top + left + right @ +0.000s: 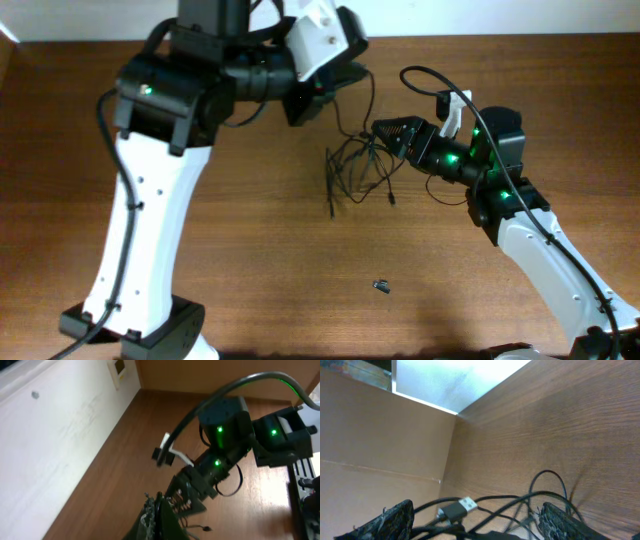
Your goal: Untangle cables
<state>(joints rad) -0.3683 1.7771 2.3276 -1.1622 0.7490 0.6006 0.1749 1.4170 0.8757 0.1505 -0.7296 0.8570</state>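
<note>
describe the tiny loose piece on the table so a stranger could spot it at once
Above the brown table, find the tangle of thin black cables near its middle, then drop toward the bottom of the overhead view. The tiny dark piece lies there alone: short and stubby, not long and looping, touching nothing.

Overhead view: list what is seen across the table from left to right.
left arm's base → cables → right arm's white forearm
</note>
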